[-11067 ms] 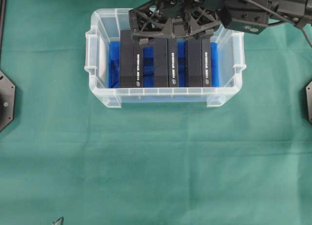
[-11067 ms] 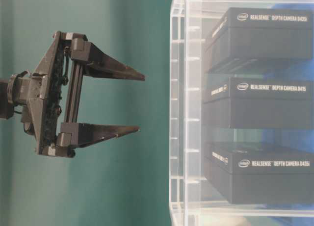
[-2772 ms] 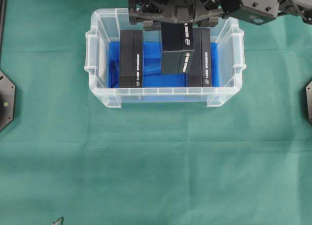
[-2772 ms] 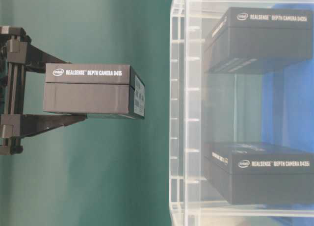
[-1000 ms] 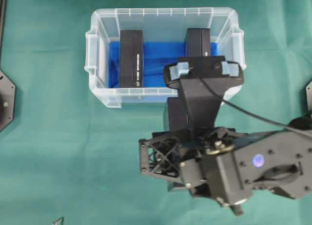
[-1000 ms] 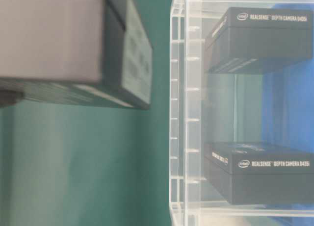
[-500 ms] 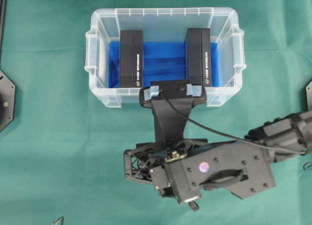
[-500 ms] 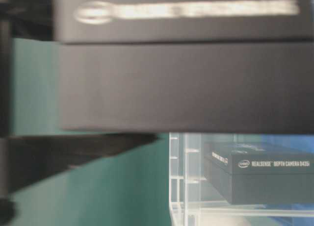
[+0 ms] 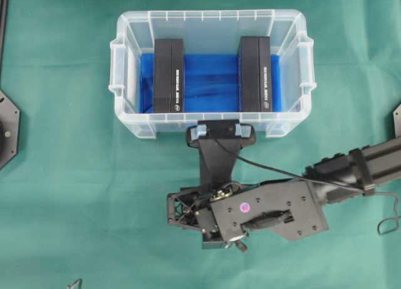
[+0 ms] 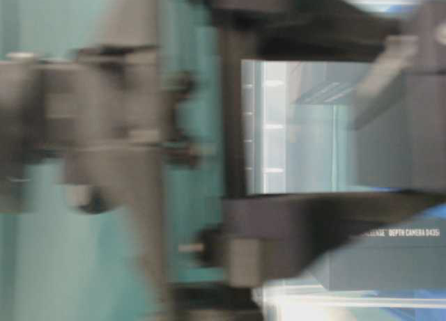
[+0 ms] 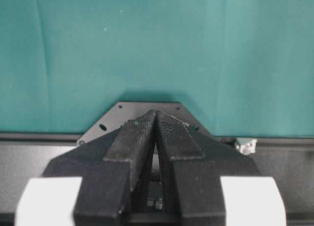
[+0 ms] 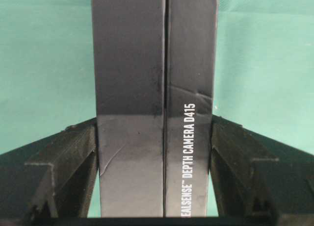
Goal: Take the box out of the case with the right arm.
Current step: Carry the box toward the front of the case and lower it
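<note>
The box (image 12: 154, 103), a black carton lettered "DEPTH CAMERA D415", was clamped between the two jaws of the right gripper (image 12: 154, 152), which pressed on its left and right long faces, as the right wrist view showed against bare green cloth (image 12: 44, 49). In the overhead view the box itself was hidden beneath the right arm (image 9: 263, 207), whose gripper sat over the cloth just on the near side of the case (image 9: 128, 123). A few seconds earlier the same box hung over the middle of the case, raised between its two neighbours; half a second earlier the arm overlapped the near wall. It had since drawn nearer and lower in the overhead picture, so that only the wrist camera mount lay close to the near rim. The middle slot on the blue lining (image 9: 210, 82) stood vacant, with one remaining box on the left (image 9: 168, 76) and another on the right (image 9: 255, 74). The table-level view was smeared by motion and gave only dark shapes before the clear wall. The left gripper (image 11: 155, 133) rested with its jaws closed together, holding nothing, above its black base plate (image 11: 147, 111). Judged from this layout, the extraction was essentially achieved; setting the box down and releasing it appeared to be what remained.
</note>
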Robot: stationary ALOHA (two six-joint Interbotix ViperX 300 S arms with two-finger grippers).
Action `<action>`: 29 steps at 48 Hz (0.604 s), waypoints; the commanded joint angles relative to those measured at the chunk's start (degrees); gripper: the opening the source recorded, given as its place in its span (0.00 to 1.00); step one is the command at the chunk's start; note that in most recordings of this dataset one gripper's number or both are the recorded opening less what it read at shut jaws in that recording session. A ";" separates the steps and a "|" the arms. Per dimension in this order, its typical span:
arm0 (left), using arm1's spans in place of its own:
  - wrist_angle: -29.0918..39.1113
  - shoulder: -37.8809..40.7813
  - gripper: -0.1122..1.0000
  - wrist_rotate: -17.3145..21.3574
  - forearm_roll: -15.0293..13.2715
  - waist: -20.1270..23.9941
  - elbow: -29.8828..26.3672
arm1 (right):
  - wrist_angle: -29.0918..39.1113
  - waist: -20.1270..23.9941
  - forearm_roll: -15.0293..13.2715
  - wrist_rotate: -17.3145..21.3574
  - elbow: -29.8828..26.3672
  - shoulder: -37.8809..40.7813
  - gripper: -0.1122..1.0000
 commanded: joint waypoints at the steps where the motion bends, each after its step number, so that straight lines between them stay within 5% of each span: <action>1: -0.18 0.18 0.10 -0.09 -0.09 -0.09 -0.97 | -3.16 -0.09 0.44 0.44 1.85 -1.58 0.69; 21: -0.18 0.18 0.10 -0.09 -0.09 -0.09 -0.79 | -5.54 -0.09 0.18 1.14 4.39 -1.67 0.69; 29: -0.26 0.18 0.10 -0.09 -0.09 -0.09 -0.79 | -6.24 -0.09 0.18 1.05 4.39 -1.85 0.89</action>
